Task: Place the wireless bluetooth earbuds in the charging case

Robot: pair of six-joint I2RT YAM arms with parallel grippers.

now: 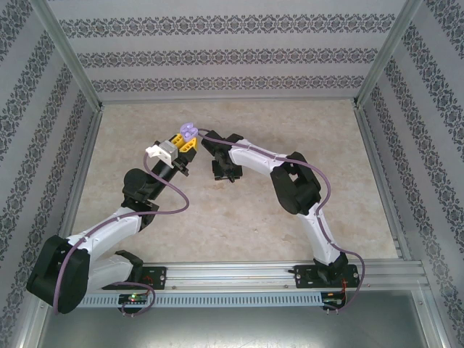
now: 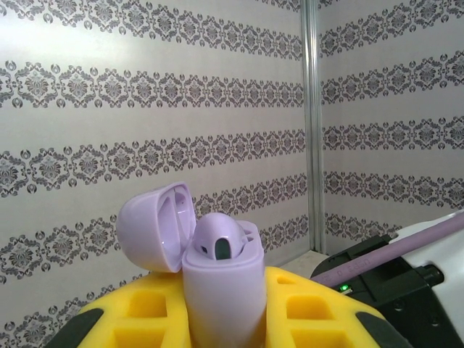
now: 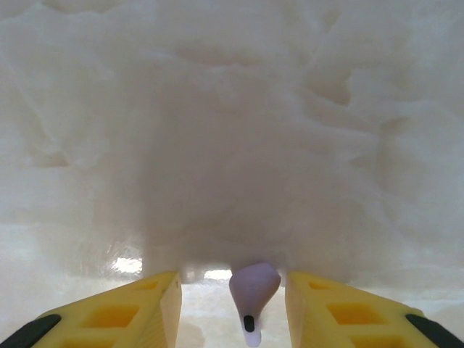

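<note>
Holding the open purple charging case (image 2: pixel 221 290) clenched in our left claw (image 1: pixel 185 143), we judge the purplish earbud (image 3: pixel 254 290), lying on the table (image 3: pixel 232 109) inside our released right claw (image 3: pixel 230 304), light, rigid and slippery, best pinched across its head.

The left gripper's (image 2: pixel 221 322) yellow fingers (image 2: pixel 138 312) clamped an upright purple case (image 2: pixel 221 290), its lid (image 2: pixel 156 228) swung open leftward, one purple earbud (image 2: pixel 217 238) seated inside, before a patterned wall (image 2: pixel 145 94).
</note>
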